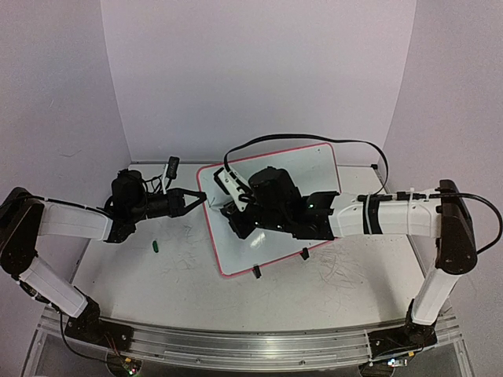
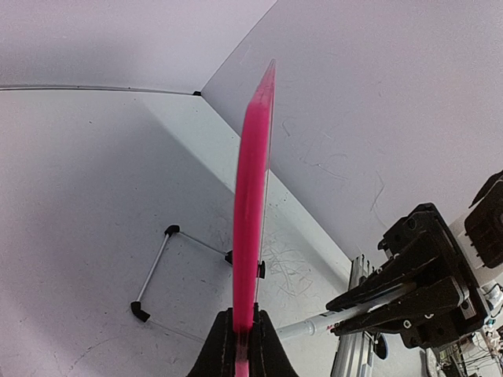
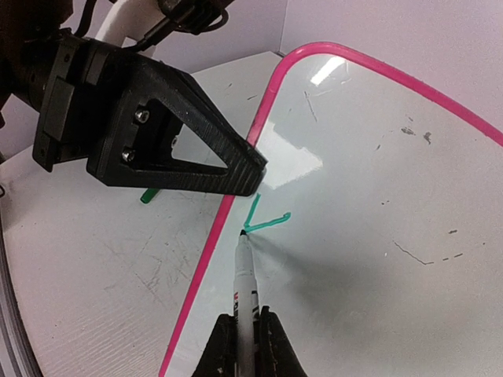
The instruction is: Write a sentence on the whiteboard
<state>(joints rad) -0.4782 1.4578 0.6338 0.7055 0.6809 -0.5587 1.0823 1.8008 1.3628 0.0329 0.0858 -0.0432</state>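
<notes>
The whiteboard (image 1: 314, 169), white with a pink-red frame, lies at an angle mid-table. My left gripper (image 1: 203, 200) is shut on its left frame edge; the left wrist view shows the pink frame (image 2: 251, 181) edge-on between the shut jaws of that gripper (image 2: 244, 345). My right gripper (image 1: 234, 212) is over the board's left part, shut on a white marker (image 3: 245, 275) in its jaws (image 3: 245, 345). The marker's tip touches the board (image 3: 377, 196) at a small green angled stroke (image 3: 263, 221), the only piece of the sentence that shows. The left finger (image 3: 196, 149) is just above it.
A green marker cap (image 1: 156, 247) lies on the table left of the board. Two black clip feet (image 1: 256, 272) (image 1: 304, 253) sit at the board's near edge. A black cable (image 1: 346, 144) arcs over the board's far side. Grey scribbles (image 1: 342, 271) mark the tabletop.
</notes>
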